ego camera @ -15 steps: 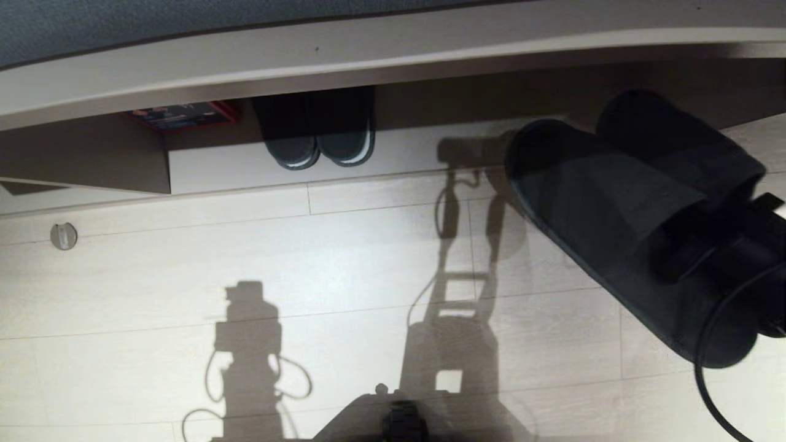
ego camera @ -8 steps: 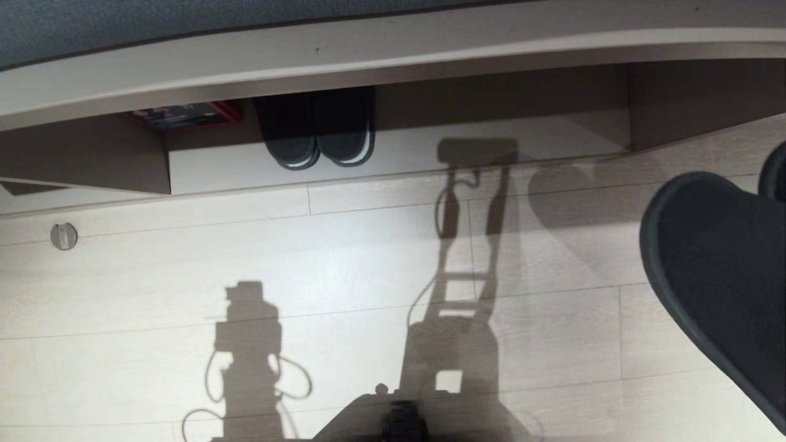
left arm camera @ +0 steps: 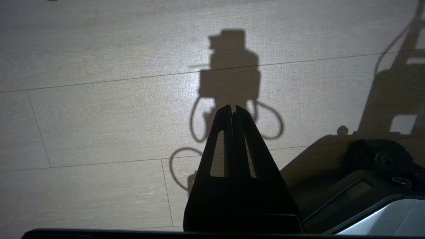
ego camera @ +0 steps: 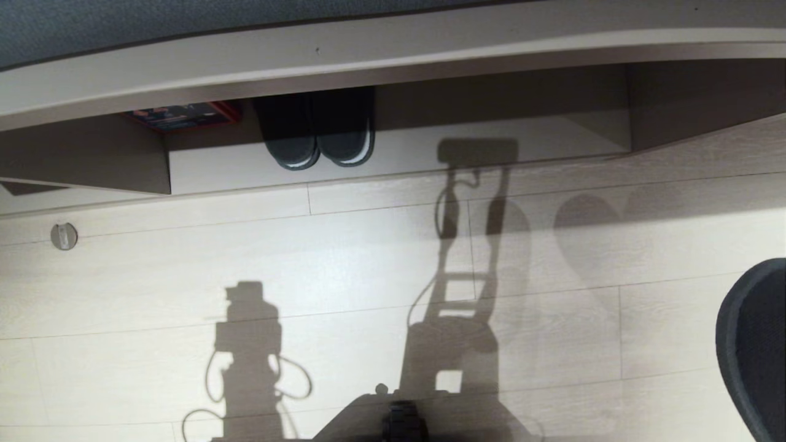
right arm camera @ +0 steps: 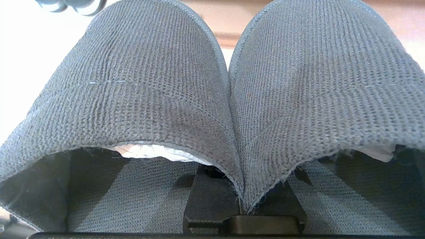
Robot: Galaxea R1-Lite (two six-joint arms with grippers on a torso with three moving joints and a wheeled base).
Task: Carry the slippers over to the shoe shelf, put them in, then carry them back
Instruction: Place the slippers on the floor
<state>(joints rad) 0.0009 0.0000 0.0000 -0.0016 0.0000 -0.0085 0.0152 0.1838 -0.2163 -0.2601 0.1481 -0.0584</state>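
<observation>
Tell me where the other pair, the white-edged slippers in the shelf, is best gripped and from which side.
A judgement: grip the white-edged slippers at the two toes that touch, near the front of the shoe shelf. Come in low from the open floor side; the top board overhangs them and their heels sit deep in shadow. The right gripper is shut on the grey slippers, so the left gripper is free.

Right claw [right arm camera: 240,209] clamped on the slippers [right arm camera: 229,99], left claw [left arm camera: 232,108] closed, parked low.

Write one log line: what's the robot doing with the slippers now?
right pincer: shut on slippers | left pincer: shut, idle over floor | shoe shelf: holds another dark pair
</observation>
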